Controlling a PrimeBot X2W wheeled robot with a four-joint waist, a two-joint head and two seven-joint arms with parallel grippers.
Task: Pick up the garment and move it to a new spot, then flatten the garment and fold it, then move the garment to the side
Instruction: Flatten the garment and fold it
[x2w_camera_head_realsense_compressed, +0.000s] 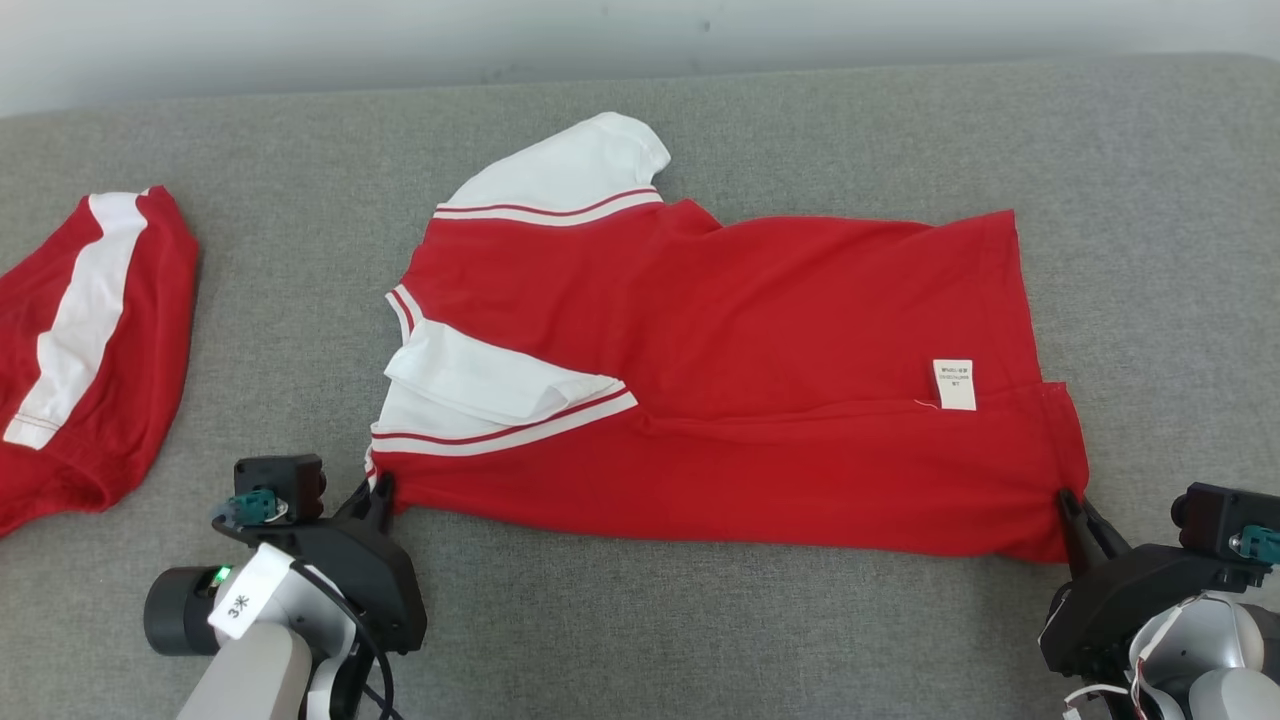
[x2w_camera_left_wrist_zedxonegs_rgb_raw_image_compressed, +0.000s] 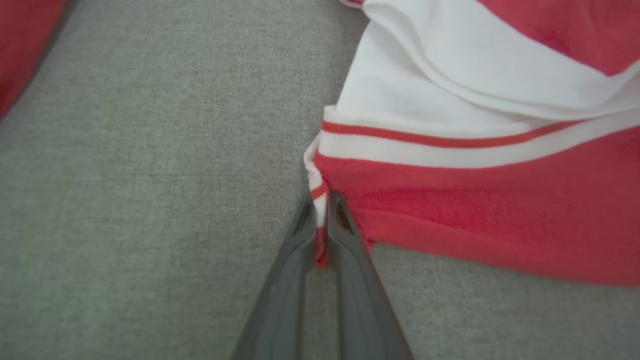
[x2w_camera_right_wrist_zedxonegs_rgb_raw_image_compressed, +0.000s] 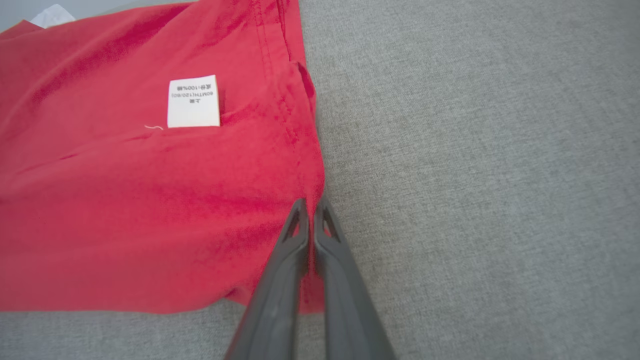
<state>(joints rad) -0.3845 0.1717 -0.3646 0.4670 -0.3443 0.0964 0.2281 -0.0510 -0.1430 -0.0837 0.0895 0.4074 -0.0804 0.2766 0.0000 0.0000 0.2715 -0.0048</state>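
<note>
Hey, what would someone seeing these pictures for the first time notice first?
A red shirt lies spread across the middle of the grey surface, with white sleeves at its left end and a white label near its right end. The left pincer is shut on its near left corner and the right pincer on its near right corner. A second red garment lies at the far left.

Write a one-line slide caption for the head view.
Left gripper and right gripper pinch the near corners of a red shirt spread on a grey surface.
</note>
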